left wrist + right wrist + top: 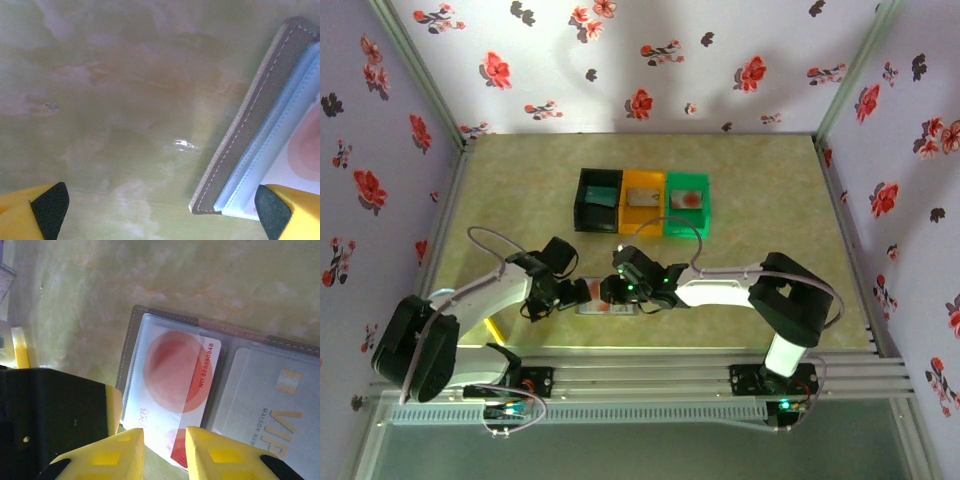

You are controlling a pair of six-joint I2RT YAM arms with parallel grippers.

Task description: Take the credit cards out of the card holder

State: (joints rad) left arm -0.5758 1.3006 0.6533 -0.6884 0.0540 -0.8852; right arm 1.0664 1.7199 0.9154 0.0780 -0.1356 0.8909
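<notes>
The card holder [280,347] lies open and flat on the table, a grey wallet with clear pockets. Its left pocket holds a pale credit card [175,370] with an orange-red round mark, its right pocket a grey card [270,410] with gold letters. My right gripper [164,450] hovers over the pale card's near edge, its yellow fingers a narrow gap apart with nothing pinched. My left gripper [160,212] is wide open at the holder's left edge [255,125], its right fingertip [275,215] over the pale card's corner. Seen from above, both grippers [575,293] [612,290] meet over the holder [605,308].
Three small bins stand in a row behind the holder: black [597,200], orange [642,203] and green [687,205], each with something flat inside. A yellow strip [495,330] lies near the left arm. Floral walls close the table on three sides.
</notes>
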